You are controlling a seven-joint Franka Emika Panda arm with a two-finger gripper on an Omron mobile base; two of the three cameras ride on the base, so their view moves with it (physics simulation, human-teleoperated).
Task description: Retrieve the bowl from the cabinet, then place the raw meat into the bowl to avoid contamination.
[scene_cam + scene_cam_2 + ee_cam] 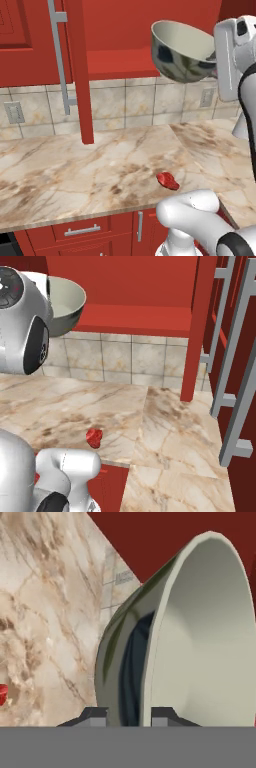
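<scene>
While the arm stands raised before the open cabinet [120,35], you have the following items to note.

Item: bowl [184,50]. Cream-white ceramic with dark blue and green leaf marks outside. Held in the air, tilted, in front of the cabinet's red shelf [122,64] and well above the table [75,170]. In the hand view its rim runs up between the two dark fingertips [95,716], one inside the wall and one outside.

Item: claw [129,717]. Clamped on the bowl's rim, jaws close together with only the wall between them.

Item: raw meat [168,180]. Small glossy red lump, lying on the table near its front edge, well apart from the bowl and lower than it. You see it also in the right base view [94,437] and at the left edge of the hand view [2,694].

Item: cabinet door [77,70]. Red, swung open edge-on, with a long vertical silver bar handle [60,55].

Item: tiled backsplash [125,102]. Beige, between shelf and table, carrying two wall outlets [14,112].

Item: drawer unit [82,232]. Red, below the table, with a short horizontal handle.
</scene>
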